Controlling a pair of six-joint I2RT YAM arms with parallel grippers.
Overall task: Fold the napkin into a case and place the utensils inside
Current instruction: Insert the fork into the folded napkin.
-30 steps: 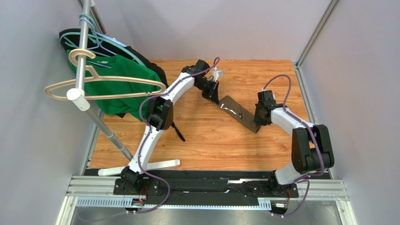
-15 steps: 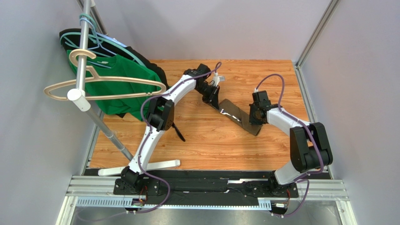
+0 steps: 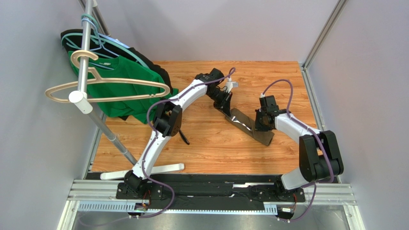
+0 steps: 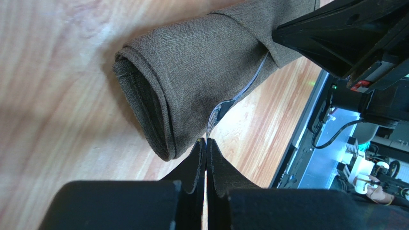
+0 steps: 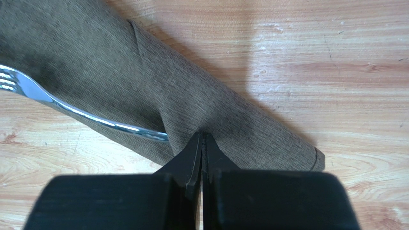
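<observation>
The napkin (image 3: 260, 135) lies as a narrow olive-brown case (image 4: 192, 62), diagonal on the wooden table. Of the utensils I see one silvery fork (image 5: 72, 109); its stem runs under a fold of the case (image 5: 225, 105) and its tines (image 4: 217, 111) stick out at the far end. My left gripper (image 3: 225, 105) is shut, and its tips (image 4: 206, 140) meet the fork tines beside the rolled end. My right gripper (image 3: 263, 126) is shut too, with its tips (image 5: 202, 136) pressed against the cloth near the case's middle.
A clothes rack pole (image 3: 84, 43) stands at the left with a green shirt (image 3: 120, 93), a black garment behind it and a wooden hanger (image 3: 108, 86). The rack's white foot (image 3: 158, 168) lies near the front edge. Grey walls close in both sides.
The case has slid toward the near right and turned a little. My left gripper followed it rightward, and my right gripper shifted nearer along it. Both stayed shut.
</observation>
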